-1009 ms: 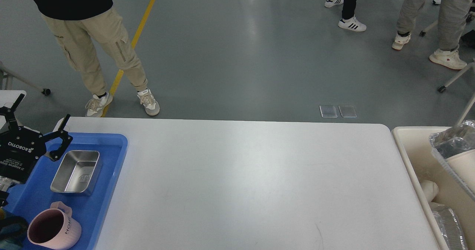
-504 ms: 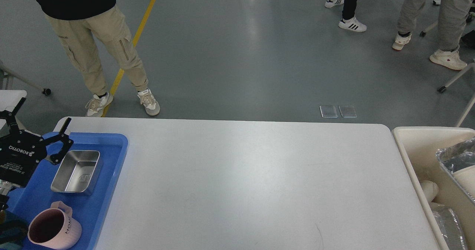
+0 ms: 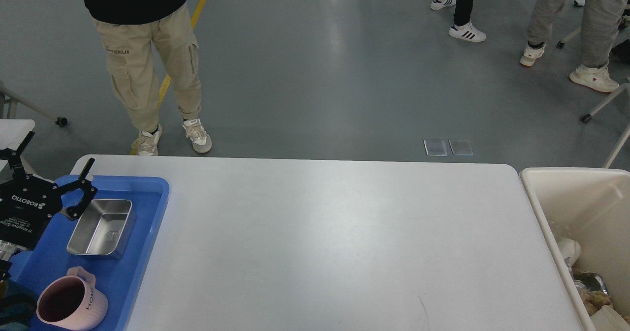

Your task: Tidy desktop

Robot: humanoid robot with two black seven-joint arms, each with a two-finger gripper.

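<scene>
Left hand point(image 3: 53, 154) open above desktop point(image 3: 334, 237)

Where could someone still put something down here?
The white rectangular desktop lies bare between the blue plastic tray and beige bin. The tray is crowded: steel rectangular container, pink mug, open left gripper.

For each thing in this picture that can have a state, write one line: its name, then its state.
Left pincer: open, holding nothing, above the tray's far left corner.
Right pincer: not in view.
Blue tray: flat on the desktop, holding two things.
Steel container: upright, empty.
Pink mug: upright, appears empty.
Beige bin: open, some rubbish at its bottom.
</scene>
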